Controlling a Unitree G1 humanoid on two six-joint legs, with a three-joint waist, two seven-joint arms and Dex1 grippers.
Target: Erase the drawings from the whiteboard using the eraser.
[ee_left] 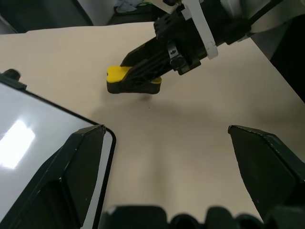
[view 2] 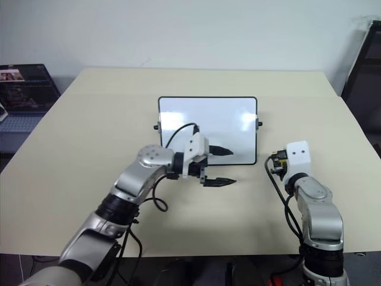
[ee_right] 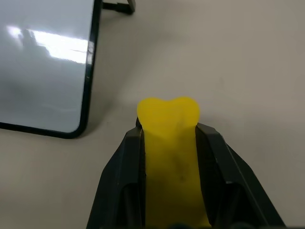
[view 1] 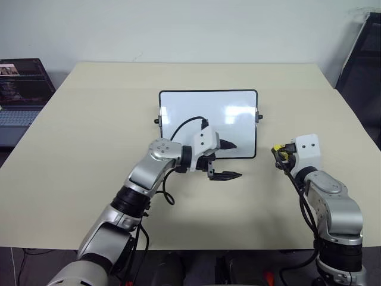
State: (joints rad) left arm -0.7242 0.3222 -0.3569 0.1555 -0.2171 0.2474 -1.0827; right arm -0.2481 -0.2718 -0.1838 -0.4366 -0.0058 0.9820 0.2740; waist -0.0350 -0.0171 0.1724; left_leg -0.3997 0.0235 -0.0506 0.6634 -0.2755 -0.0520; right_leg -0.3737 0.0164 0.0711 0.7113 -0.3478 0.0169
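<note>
The whiteboard (view 1: 208, 122) is standing mid-frame on the beige tabletop (view 1: 89, 119), with bare room on every side. The left gripper (view 1: 229, 159) is hovering at its lower right corner, fingers spread. The right gripper (ee_right: 167, 143), right of the board, is pinching the yellow eraser (ee_right: 167, 119).

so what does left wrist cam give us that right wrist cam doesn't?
Left wrist view alone: the left gripper, jaws spread wide, over the table by a whiteboard corner, and the right gripper seen from outside.

Right wrist view alone: more of the board's near edge; no pen marks visible on that part.

Both: the yellow eraser clamped in the right gripper, off the whiteboard, glare on the board.
</note>
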